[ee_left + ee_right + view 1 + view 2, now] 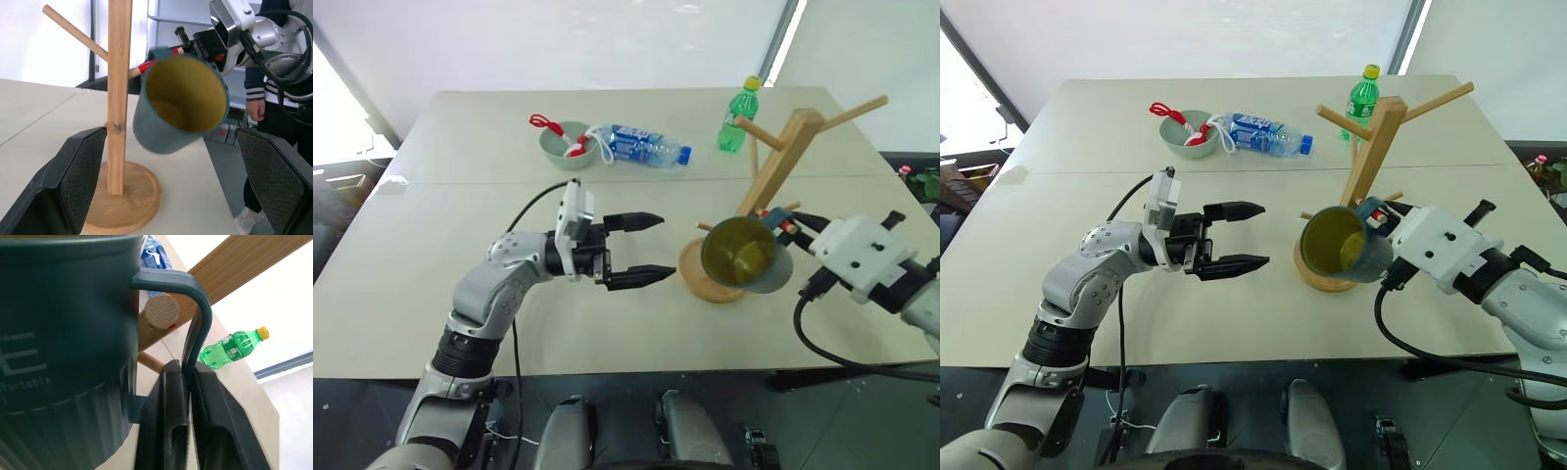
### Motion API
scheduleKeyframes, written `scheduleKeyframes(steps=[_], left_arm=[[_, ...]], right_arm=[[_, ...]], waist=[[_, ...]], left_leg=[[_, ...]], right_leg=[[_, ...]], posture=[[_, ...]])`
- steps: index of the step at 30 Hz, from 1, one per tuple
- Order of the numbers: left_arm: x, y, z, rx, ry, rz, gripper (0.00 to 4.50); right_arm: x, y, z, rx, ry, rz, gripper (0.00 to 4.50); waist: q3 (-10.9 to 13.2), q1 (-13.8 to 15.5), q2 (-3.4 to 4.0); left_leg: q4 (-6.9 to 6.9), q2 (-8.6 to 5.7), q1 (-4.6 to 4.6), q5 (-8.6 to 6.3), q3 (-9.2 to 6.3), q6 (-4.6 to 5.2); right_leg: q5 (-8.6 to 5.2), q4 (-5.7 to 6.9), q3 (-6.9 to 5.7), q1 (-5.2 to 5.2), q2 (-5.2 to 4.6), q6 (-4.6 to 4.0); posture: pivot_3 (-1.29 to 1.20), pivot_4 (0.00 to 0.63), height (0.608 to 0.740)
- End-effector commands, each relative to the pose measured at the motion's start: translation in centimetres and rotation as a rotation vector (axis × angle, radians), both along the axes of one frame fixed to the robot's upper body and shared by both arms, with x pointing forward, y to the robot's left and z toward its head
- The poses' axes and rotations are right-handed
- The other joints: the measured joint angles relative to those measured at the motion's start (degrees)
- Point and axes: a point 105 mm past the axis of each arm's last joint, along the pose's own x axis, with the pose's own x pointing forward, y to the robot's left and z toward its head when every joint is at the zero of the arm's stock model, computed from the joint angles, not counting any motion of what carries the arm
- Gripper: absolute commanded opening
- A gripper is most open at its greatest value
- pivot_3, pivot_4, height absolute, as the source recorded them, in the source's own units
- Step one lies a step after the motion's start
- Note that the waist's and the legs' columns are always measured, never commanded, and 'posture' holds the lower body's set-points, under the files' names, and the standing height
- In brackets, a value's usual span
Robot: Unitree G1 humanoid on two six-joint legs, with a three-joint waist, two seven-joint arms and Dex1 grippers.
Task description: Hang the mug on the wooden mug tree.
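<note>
The teal mug point(739, 253) with its olive-yellow inside hangs tilted on its side, mouth toward my left arm, well above the round base of the wooden mug tree point(783, 162). My right gripper point(188, 369) is shut on the mug's handle point(198, 308), pinching it from both sides. The end of a red-tipped peg point(161, 311) shows inside the handle loop. My left gripper point(664, 247) stands open a short way left of the mug, pointing at it and holding nothing; its fingers point(83, 166) frame the mug point(181, 98) and the post point(119, 73).
At the back of the table sit a pale green bowl point(563, 145) holding a red and white item, a lying water bottle point(641, 145) and an upright green soda bottle point(736, 117). A person point(259, 98) stands beyond the table's right side.
</note>
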Motion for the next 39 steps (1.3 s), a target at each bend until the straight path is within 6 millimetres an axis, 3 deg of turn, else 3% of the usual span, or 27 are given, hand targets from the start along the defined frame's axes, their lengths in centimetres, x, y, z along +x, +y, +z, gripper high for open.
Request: scheduleKeyframes(steps=[1,3,11,14,19,25,31,39], left_arm=[[-0.5,0.0,1.2,-0.028,-0.048,-0.013,4.5],[-0.4,0.0,1.1,-0.027,-0.049,-0.013,4.5],[0.0,0.1,0.8,-0.031,-0.039,0.003,4.5],[0.8,0.6,0.5,-0.032,-0.028,0.047,4.5],[4.4,3.2,-1.4,0.002,-0.025,0.331,4.5],[7.1,8.0,-4.7,-0.029,0.059,0.715,4.5],[6.5,11.0,-7.9,0.026,0.085,0.936,4.5],[5.5,12.2,-8.7,0.015,0.095,1.02,4.5]], right_arm=[[-0.2,-0.3,1.6,-0.027,-0.076,-0.019,2.31],[-0.3,-0.4,1.7,-0.042,-0.082,-0.021,3.29],[-1.8,-2.1,2.9,-0.024,-0.089,-0.044,3.29],[-2.6,-3.2,3.4,0.081,-0.083,-0.061,3.29],[-3.3,-5.9,0.0,0.401,-0.012,-0.159,3.29],[-1.8,-7.5,-6.4,0.622,0.024,-0.26,3.29],[1.1,-7.5,-9.4,0.734,0.018,-0.254,3.29],[3.2,-7.2,-11.1,0.765,0.053,-0.201,3.29]], waist=[[0.0,0.0,0.0],[0.0,0.01,0.0],[0.0,0.06,-0.01],[0.01,0.06,-0.02],[-0.02,0.08,-0.11],[-0.04,-0.31,-0.06],[-0.04,-0.21,-0.03],[-0.04,0.06,-0.02]], left_leg=[[0.0,0.0,0.0,0.0,0.0,0.0],[0.0,0.0,0.0,0.0,0.0,0.0],[0.0,-0.01,-0.01,0.0,0.01,0.0],[0.0,0.0,-0.01,0.0,0.0,0.0],[-0.02,0.03,0.01,0.0,-0.02,0.0],[-0.05,0.2,0.09,0.0,-0.02,0.0],[-0.05,0.21,0.09,0.0,0.04,0.0],[-0.08,0.2,0.06,0.0,0.02,0.0]], right_leg=[[0.0,0.0,0.0,0.0,0.0,0.0],[0.0,0.0,0.0,0.0,0.0,0.0],[0.0,-0.01,0.0,0.01,0.0,0.0],[0.0,-0.01,-0.01,0.01,0.0,0.0],[0.0,-0.01,-0.05,0.03,0.03,0.01],[0.02,0.02,0.04,0.01,-0.01,0.0],[0.03,0.07,0.05,-0.04,-0.09,-0.01],[0.03,0.05,0.03,-0.04,-0.15,-0.01]], posture=[[0.0,0.15,0.74],[0.0,0.15,0.74],[0.0,0.15,0.74],[0.0,0.15,0.74],[0.0,0.15,0.74],[0.0,0.15,0.74],[0.0,0.15,0.74],[0.0,0.15,0.74]])
